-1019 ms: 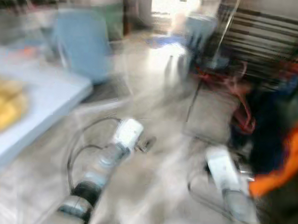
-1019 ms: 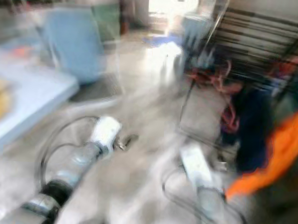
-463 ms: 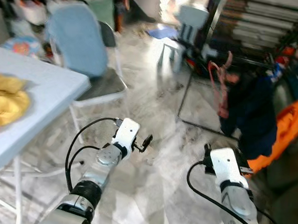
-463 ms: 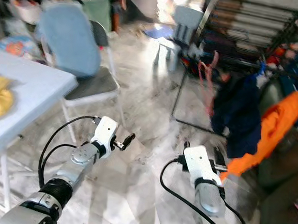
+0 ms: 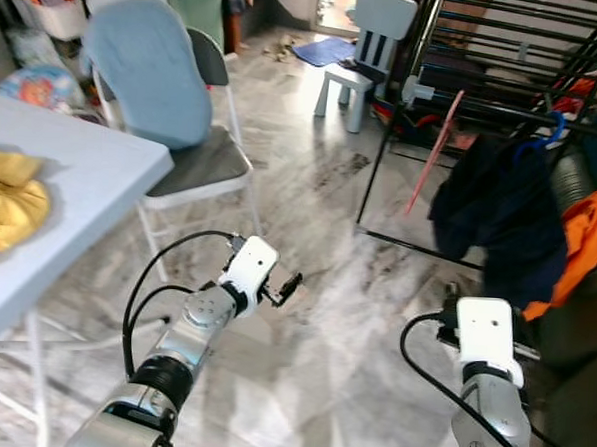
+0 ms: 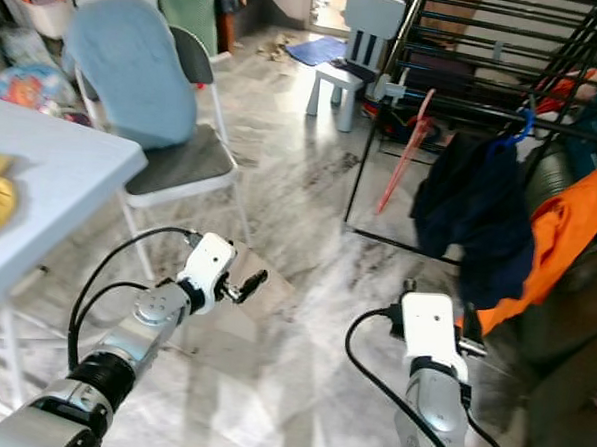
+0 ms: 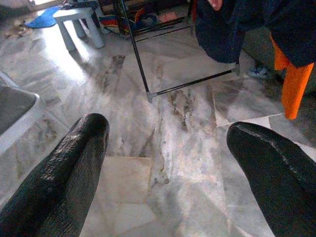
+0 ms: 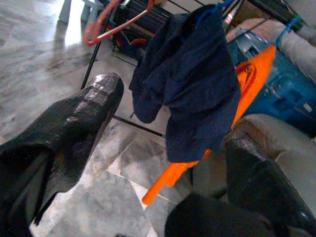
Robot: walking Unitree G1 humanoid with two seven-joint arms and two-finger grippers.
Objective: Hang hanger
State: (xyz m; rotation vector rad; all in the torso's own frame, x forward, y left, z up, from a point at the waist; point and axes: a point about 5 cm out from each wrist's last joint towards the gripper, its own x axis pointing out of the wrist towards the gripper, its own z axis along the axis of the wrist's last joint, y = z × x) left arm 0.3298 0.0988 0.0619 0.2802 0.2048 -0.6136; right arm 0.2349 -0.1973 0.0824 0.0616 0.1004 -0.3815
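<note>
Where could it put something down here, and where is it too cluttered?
Bare marble floor lies between the folding chair and the black drying rack. The white table is bare beside the yellow cloth. It is crowded at the rack: navy garment, orange garment, pink hanger.

A glossy grey-veined marble floor [image 5: 327,245] is seen, brightly lit from a doorway at the far end. A pale blue counter [image 5: 70,182] is set at left, with a folding chair [image 5: 196,163] draped in blue cloth beside it. A small white child's chair [image 5: 363,47] is placed beyond. A black metal rack [image 5: 465,102] is noted at right.
</note>
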